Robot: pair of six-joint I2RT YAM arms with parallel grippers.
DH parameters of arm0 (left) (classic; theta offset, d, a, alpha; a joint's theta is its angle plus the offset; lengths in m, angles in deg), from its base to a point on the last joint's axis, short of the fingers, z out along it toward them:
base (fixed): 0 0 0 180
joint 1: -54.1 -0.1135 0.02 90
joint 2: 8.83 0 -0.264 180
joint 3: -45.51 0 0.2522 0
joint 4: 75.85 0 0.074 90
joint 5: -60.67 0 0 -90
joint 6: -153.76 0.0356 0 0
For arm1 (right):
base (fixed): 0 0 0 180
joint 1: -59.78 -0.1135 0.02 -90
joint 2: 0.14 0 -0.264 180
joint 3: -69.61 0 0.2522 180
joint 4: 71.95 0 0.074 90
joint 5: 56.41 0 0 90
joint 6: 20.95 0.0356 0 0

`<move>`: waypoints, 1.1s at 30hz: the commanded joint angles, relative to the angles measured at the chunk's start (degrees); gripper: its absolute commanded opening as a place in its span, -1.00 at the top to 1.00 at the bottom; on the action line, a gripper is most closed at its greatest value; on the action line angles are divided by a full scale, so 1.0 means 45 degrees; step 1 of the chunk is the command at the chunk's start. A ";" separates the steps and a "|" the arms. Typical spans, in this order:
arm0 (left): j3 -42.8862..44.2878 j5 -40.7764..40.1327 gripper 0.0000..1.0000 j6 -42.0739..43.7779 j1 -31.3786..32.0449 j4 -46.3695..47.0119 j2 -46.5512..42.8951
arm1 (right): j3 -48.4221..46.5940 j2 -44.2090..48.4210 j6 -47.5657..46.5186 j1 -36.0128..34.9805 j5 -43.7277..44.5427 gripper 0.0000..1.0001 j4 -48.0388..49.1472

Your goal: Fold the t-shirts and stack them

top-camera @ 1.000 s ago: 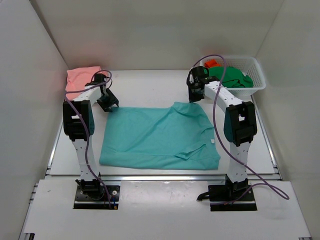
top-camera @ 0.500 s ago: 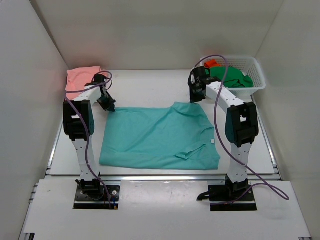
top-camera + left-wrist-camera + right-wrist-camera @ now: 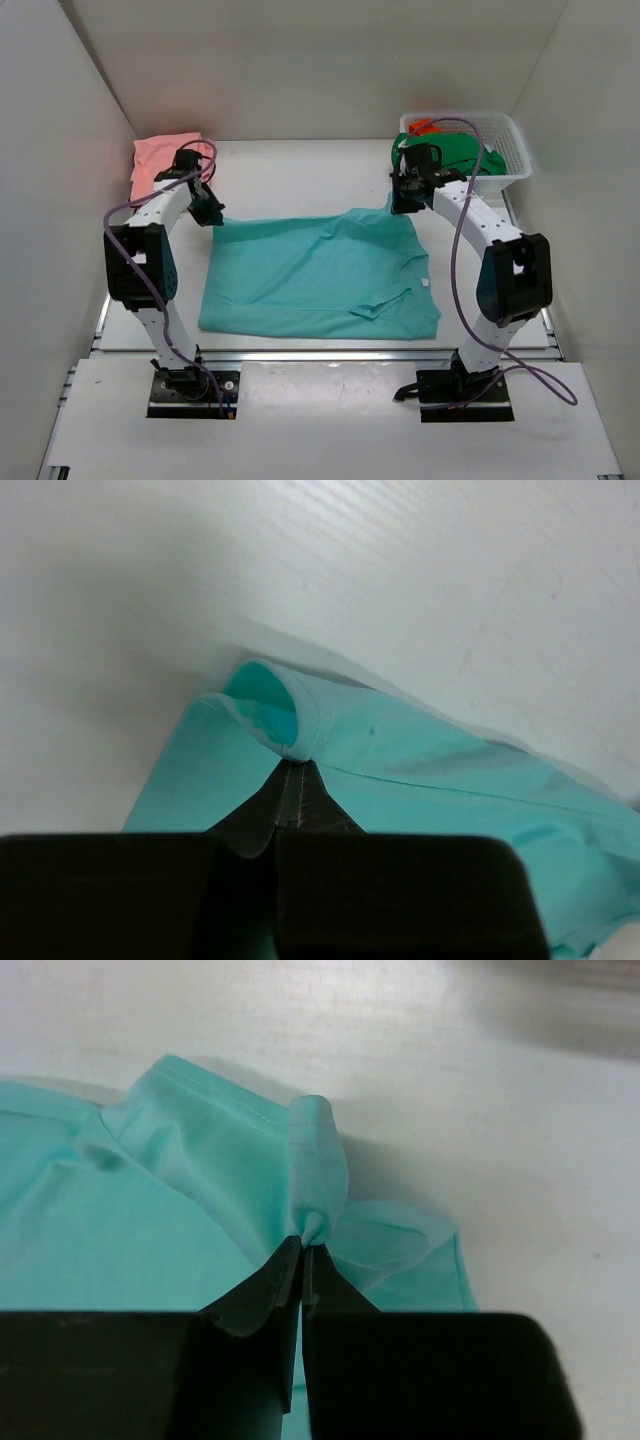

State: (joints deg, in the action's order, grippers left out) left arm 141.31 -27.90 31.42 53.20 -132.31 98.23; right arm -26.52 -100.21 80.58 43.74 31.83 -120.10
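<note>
While the salmon pink t-shirt (image 3: 160, 158) lay at the desk's (image 3: 300, 170) far left, the left fingers (image 3: 252, 822) pinched the spread teal t-shirt's (image 3: 320, 275) far left corner, the right fingers (image 3: 262, 1292) pinched its far right corner, and the dark green t-shirt (image 3: 470, 158) sat in the mesh basket (image 3: 518, 150).

White counter (image 3: 300, 170): teal t-shirt (image 3: 310, 275) spread across the middle, pink t-shirt (image 3: 160, 155) in far left corner, white mesh basket (image 3: 518, 150) in far right corner.

The right arm (image 3: 467, 206) partly hides the dark green t-shirt (image 3: 472, 158); the orange thing (image 3: 420, 126) beside it is too small to tell. Both wrist views crop the teal t-shirt (image 3: 420, 770).
</note>
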 commanded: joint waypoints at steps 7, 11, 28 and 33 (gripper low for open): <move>-0.2800 0.0326 1.00 0.0116 -0.0364 0.0015 -0.3164 | 0.3690 0.3564 0.0348 -0.0208 -0.0409 1.00 0.0474; -0.4321 0.0326 1.00 0.0135 -0.0306 0.0113 -0.4355 | 0.4689 0.4717 0.0465 -0.0265 -0.0391 0.99 0.0241; -0.7761 0.0053 1.00 0.0135 -0.0364 0.0269 -0.6898 | 0.8576 0.7746 0.1754 -0.0909 -0.0800 1.00 -0.0385; -0.8249 0.0033 1.00 0.0096 -0.0443 0.0406 -0.6996 | 0.9182 0.7903 0.1911 -0.1027 -0.0840 0.98 -0.0443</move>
State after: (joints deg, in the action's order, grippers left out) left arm 105.48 -27.07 31.58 51.86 -131.68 68.81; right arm 13.83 -66.13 88.18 39.66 28.16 -122.50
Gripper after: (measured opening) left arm 0.019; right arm 0.010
